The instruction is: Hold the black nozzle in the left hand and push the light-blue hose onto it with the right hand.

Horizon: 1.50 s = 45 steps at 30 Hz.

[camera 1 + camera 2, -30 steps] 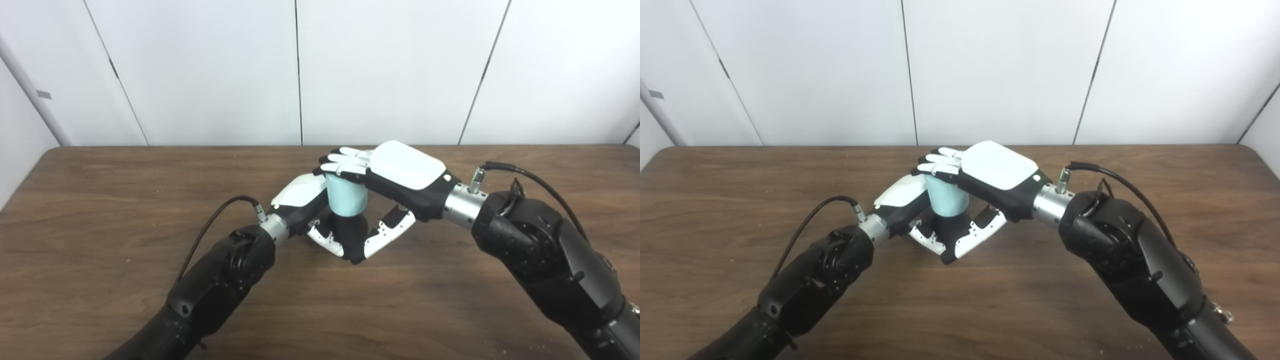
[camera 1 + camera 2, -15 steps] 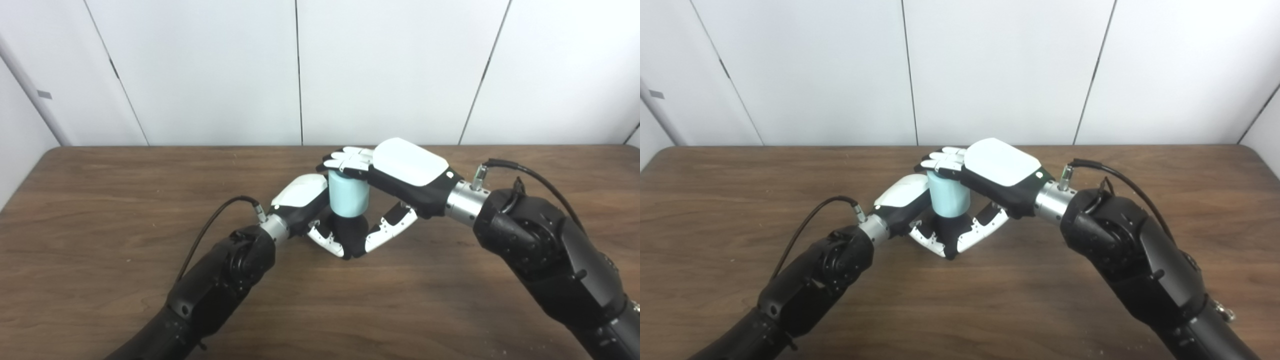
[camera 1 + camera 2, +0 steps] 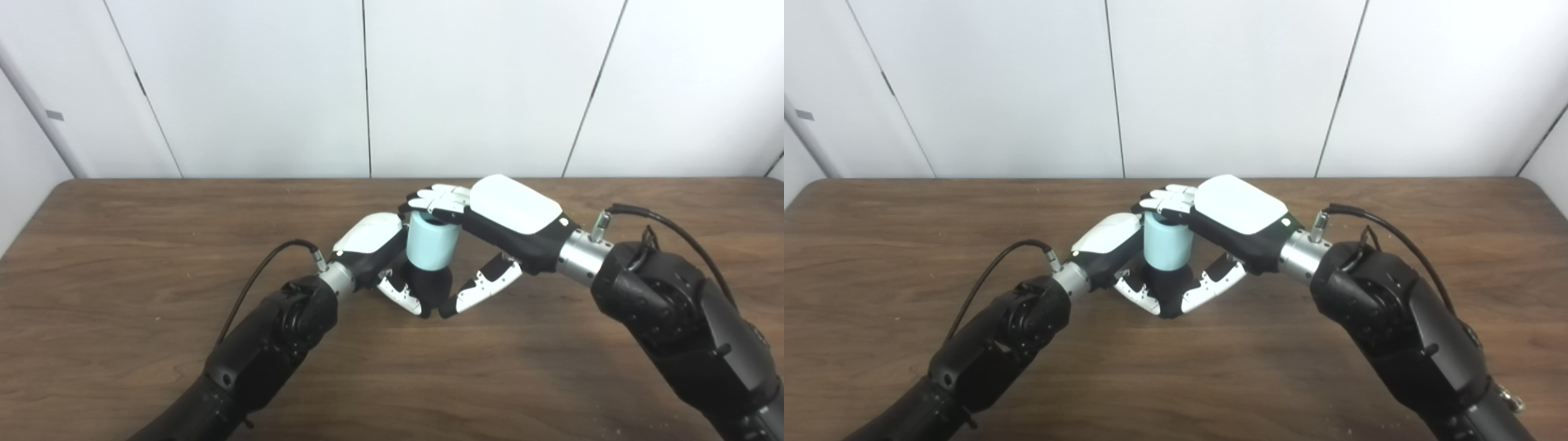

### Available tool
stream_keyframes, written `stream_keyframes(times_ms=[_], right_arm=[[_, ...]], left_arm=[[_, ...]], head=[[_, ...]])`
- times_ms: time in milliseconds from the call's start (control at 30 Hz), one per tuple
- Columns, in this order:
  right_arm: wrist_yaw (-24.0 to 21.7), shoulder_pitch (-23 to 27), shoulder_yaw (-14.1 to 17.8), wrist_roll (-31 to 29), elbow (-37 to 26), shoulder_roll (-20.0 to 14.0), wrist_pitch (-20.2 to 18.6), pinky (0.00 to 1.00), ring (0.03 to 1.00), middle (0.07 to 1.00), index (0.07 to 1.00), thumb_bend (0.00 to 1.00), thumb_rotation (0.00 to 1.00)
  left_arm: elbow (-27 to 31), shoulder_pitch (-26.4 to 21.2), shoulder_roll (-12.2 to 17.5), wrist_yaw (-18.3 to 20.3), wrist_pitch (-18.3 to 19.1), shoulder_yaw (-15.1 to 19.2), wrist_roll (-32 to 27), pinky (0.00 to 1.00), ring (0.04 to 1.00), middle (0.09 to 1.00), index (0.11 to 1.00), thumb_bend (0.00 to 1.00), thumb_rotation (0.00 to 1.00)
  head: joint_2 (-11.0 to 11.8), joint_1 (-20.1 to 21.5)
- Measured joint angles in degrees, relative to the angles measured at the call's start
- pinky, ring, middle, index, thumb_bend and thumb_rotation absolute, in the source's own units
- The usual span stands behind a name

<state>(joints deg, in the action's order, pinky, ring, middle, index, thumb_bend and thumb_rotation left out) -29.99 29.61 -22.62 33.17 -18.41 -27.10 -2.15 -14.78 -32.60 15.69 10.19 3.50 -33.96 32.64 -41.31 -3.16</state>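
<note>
Light-blue hose [image 3: 431,246], black nozzle [image 3: 430,286], unlabelled

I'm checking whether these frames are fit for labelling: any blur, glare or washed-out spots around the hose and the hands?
Left eye view: sharp, evenly lit, with only soft shadows; the white back of the right hand is nearly washed out, and the light-blue hose keeps its edges. Right eye view: equally crisp; the black nozzle merges with the dark palm of the left hand.

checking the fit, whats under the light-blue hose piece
Directly under the short light-blue cylindrical hose sits the black nozzle, gripped by the left hand. The right hand rests on the hose top. The joint itself is hidden.
</note>
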Motion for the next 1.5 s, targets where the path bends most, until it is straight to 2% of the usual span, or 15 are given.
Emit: stream_keyframes(times_ms=[133,433,667,800,1300,1500], right_arm=[[0.32,0.02,-0.02,-0.78,0.28,0.00,0.63,0.75,0.864,0.902,0.886,0.61,0.58],[1.03,0.29,-0.12,-2.14,1.05,-0.01,2.73,0.78,0.887,0.896,0.871,0.61,0.53],[4.84,0.35,-1.80,1.06,2.92,-0.47,9.11,0.80,0.913,0.888,0.830,0.61,0.56],[5.72,1.38,-2.81,2.22,4.11,-1.06,11.21,0.81,0.914,0.889,0.830,0.61,0.56],[5.66,1.76,-3.60,4.03,3.87,-1.27,11.20,0.83,0.921,0.892,0.833,0.63,0.57],[5.63,2.25,-4.60,7.55,3.16,-1.36,11.02,0.83,0.924,0.885,0.827,0.62,0.60]], left_arm=[[0.00,0.00,0.02,0.02,-0.12,0.04,0.00,1.00,0.637,0.501,0.476,0.52,0.00],[0.00,0.01,0.04,0.30,-0.19,0.27,-0.01,1.00,0.637,0.501,0.476,0.52,0.00],[0.00,0.02,0.04,0.29,-0.21,0.28,-0.01,1.00,0.668,0.509,0.470,0.52,0.00],[0.00,0.06,0.04,0.30,-0.17,0.31,-0.01,1.00,0.680,0.511,0.469,0.52,0.00],[0.06,0.13,0.09,0.37,-0.16,0.36,-0.02,1.00,0.670,0.517,0.464,0.52,0.00],[0.08,0.13,0.09,0.39,-0.16,0.47,-0.03,1.00,0.659,0.513,0.467,0.52,0.00]], head=[[0.09,0.00],[0.26,0.17],[0.26,0.09],[0.18,0.09],[0.00,0.35],[0.00,0.18]])
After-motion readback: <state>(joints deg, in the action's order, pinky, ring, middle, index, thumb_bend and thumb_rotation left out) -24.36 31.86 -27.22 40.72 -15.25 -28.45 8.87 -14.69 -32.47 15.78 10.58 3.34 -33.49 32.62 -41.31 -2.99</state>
